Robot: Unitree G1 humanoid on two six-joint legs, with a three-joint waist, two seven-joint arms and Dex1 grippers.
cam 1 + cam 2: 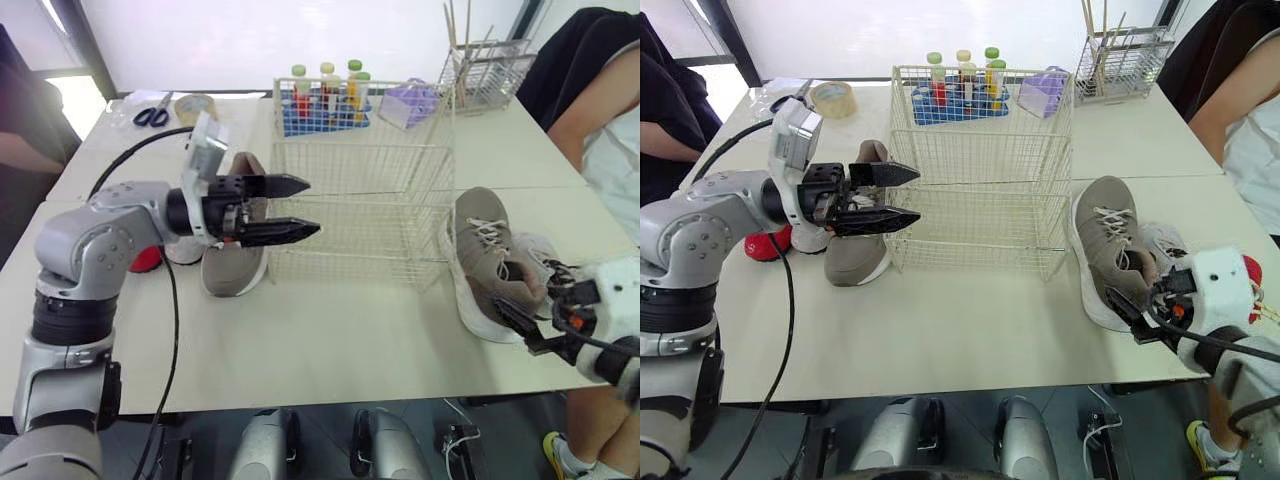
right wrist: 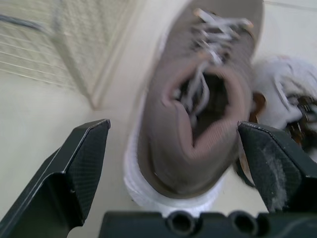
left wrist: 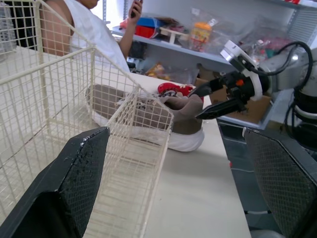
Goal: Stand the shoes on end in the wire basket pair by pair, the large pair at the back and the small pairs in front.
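1. Where the tabletop (image 1: 330,340) starts on the left, a red item (image 1: 146,262) and a white item (image 1: 185,250) lie half hidden under the left arm. I cannot tell what they are. Scissors (image 1: 152,115) and a tape roll (image 1: 193,105) lie at the far edge.
2. Next comes the left taupe shoe (image 1: 235,268), flat on its sole on the tabletop, just outside the left wall of the wire basket (image 1: 360,200).
3. Above that shoe hangs the left gripper (image 1: 312,207). Its fingers are apart with nothing between them, and the tips point at the basket's left wall.
4. The wire basket stands upright in the middle of the tabletop. Behind it are a blue rack of bottles (image 1: 325,100), a purple box (image 1: 410,100) and a wire caddy (image 1: 485,70) holding sticks.
5. Just right of the basket lies the right taupe shoe (image 1: 490,260), sole down and laces up, with its heel toward the near edge.
6. A small white shoe (image 1: 535,250) lies close against that shoe's right side.
7. At the near right edge sits the right gripper (image 1: 522,328), at the heel of the right taupe shoe. Its fingers are spread wide, one on each side of the heel, and are not closed on it.
8. A person (image 1: 600,130) sits at the far right.
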